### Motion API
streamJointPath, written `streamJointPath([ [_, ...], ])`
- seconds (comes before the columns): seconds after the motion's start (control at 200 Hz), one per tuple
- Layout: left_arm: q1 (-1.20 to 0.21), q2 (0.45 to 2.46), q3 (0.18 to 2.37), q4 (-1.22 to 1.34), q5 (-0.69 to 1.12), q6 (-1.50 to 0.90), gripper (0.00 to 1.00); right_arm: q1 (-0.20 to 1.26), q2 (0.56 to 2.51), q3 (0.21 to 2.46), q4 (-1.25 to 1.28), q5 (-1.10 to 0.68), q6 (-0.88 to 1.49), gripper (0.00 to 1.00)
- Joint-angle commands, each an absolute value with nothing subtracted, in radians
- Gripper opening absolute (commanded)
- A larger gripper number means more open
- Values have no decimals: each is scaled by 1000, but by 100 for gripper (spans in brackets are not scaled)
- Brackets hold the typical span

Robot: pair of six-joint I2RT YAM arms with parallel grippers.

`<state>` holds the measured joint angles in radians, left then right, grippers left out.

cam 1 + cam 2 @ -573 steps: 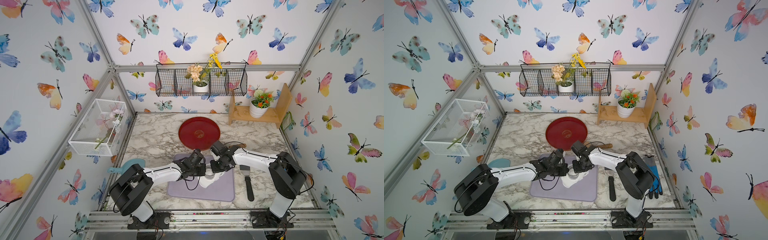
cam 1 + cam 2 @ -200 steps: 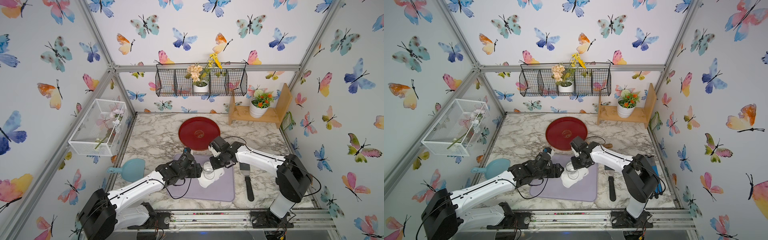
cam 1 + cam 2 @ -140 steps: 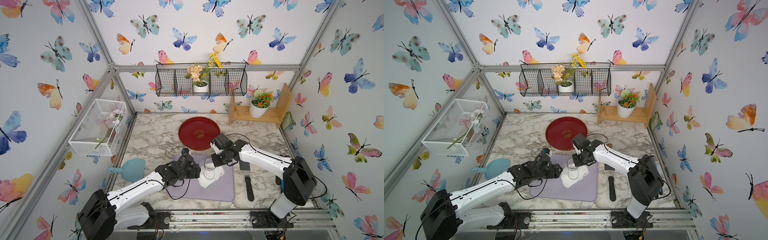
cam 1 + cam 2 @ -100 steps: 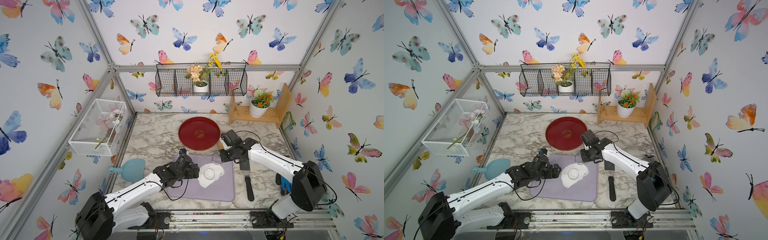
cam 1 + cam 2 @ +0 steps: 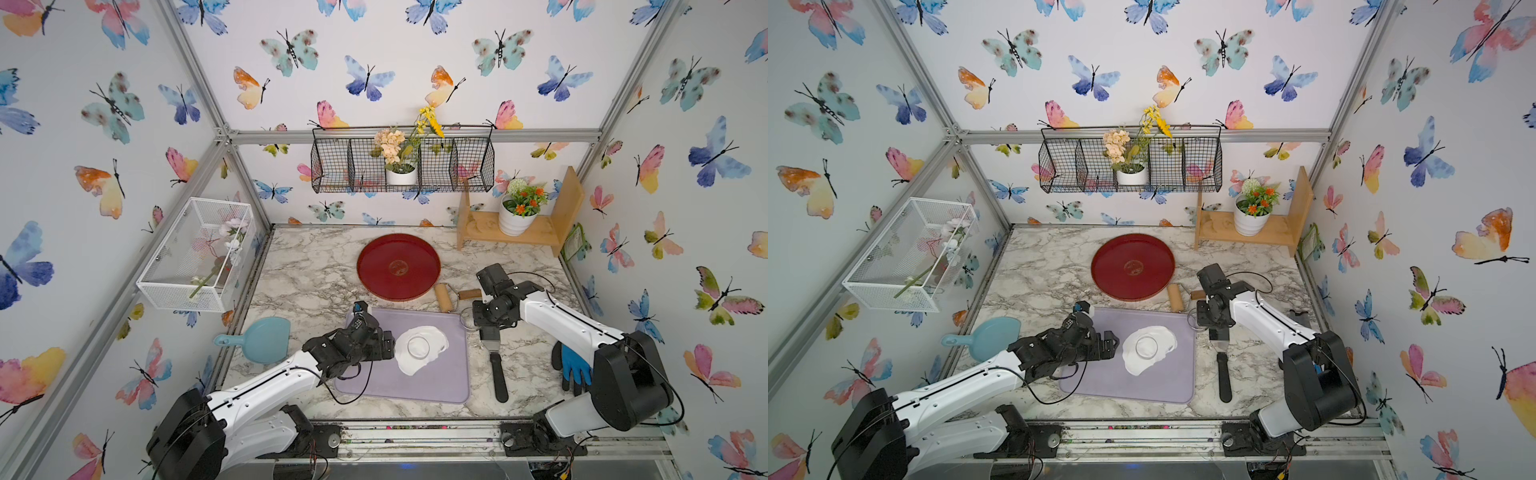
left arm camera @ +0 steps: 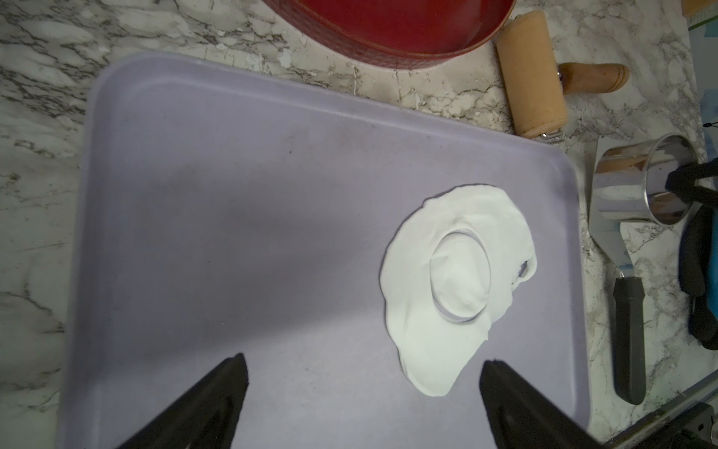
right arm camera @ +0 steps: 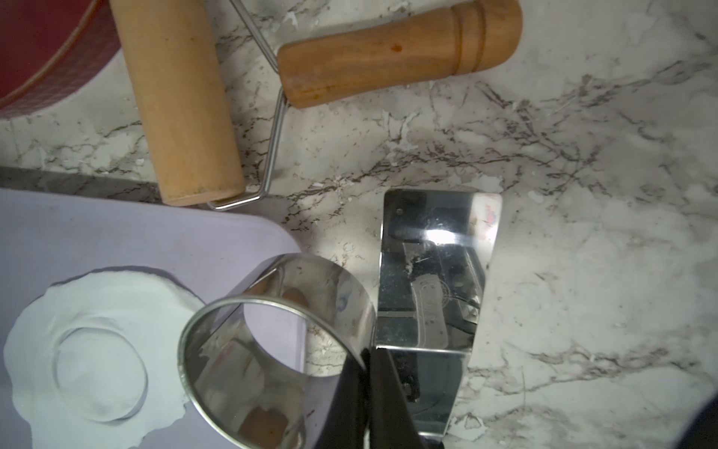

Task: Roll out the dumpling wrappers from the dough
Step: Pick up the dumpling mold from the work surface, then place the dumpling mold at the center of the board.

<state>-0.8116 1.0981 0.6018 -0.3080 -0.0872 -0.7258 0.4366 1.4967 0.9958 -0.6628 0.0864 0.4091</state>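
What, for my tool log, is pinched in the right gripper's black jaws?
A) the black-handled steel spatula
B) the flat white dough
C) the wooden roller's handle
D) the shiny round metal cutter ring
D: in the right wrist view the right gripper is shut on the wall of the shiny round metal cutter ring, while the wooden roller and steel spatula lie on the marble and the white dough lies on the lilac mat.

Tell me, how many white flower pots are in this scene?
2. The pot with yellow flowers sits in the black wire basket on the back wall; the pot with orange flowers stands on the wooden shelf at the back right. I see no others.
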Motion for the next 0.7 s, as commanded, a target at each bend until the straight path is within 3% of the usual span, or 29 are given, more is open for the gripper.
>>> streamJointPath([
  [0.0,-806,1079,593,-300,-110,-722,99,394,1496,973,-648,108,384,2],
  [0.696,-799,1078,580,-287,-103,-725,100,41,1497,984,-598,68,296,2],
])
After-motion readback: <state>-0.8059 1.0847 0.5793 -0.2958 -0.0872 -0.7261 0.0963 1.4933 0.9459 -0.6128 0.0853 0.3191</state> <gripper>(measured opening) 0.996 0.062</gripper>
